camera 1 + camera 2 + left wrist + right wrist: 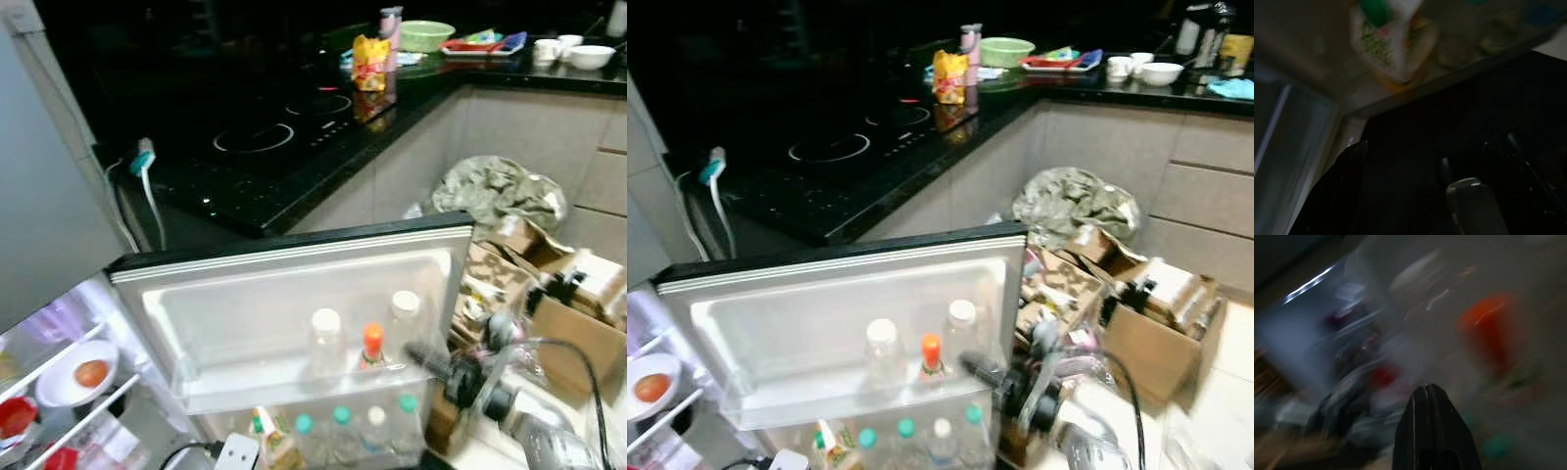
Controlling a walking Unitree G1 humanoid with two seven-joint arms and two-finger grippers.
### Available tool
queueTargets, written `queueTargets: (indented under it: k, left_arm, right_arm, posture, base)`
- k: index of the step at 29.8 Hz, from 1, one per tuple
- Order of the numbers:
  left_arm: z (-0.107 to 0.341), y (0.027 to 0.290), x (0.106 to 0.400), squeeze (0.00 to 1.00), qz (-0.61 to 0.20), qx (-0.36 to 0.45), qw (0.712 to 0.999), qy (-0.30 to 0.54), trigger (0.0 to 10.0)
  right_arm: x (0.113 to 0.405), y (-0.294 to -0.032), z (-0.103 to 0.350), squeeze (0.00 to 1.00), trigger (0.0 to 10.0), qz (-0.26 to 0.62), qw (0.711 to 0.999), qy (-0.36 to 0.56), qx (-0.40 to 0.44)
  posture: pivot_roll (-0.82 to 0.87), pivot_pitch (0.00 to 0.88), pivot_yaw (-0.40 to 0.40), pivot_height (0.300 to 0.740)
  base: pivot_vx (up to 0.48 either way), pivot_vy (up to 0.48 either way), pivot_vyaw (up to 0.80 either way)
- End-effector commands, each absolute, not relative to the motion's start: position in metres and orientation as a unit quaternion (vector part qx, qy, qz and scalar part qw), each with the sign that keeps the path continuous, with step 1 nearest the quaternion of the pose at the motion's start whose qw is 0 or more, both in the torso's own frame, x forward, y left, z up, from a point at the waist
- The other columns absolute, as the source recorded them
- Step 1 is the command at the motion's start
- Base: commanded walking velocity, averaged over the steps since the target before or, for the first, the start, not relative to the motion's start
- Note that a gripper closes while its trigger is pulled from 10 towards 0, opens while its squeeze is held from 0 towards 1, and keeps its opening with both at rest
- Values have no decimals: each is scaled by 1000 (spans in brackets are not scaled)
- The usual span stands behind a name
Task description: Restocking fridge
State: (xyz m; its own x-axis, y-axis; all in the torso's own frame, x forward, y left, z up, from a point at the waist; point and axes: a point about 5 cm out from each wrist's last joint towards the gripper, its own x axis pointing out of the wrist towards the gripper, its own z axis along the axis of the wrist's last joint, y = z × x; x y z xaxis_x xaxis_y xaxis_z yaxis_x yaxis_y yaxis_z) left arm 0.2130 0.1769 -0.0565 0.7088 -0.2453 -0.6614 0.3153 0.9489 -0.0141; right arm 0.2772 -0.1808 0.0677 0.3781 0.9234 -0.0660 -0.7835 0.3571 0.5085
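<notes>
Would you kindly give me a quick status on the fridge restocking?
Right gripper shut, empty, near the white fridge door. Orange-capped bottle on the upper door shelf between two white-capped clear bottles. Cardboard boxes crowd the floor alongside.

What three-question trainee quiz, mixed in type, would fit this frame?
1. True or false: the fridge door is open.
2. The bottle on the upper door shelf has a cap of which colour? A) orange B) blue C) black
3. What stands beside the stove on the counter: a yellow ____?

Key: 1 true; 2 A; 3 bag.
</notes>
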Motion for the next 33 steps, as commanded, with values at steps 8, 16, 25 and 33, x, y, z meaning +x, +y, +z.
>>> queueTargets:
  k: [8,16,25,33]
  left_arm:
    - [-61,184,205,0,-152,57,917,365,10000]
    - [-61,185,205,0,-152,59,916,366,10000]
    - [-61,186,205,0,-155,62,915,368,10000]
    - [-60,181,207,0,-158,60,916,365,10000]
  right_arm:
    - [232,-210,38,0,10000,551,762,292,175]
    - [217,-227,20,0,10000,494,784,360,112]
    - [237,-173,109,0,10000,651,715,230,113]
    - [254,-133,152,0,10000,698,698,154,-30]
  posture:
    - [-46,109,62,740]
    - [-48,116,64,740]
    - [-48,118,69,740]
    - [-55,121,60,740]
  base:
    - [0,0,0]
    - [0,0,0]
    - [0,0,0]
    - [0,0,0]
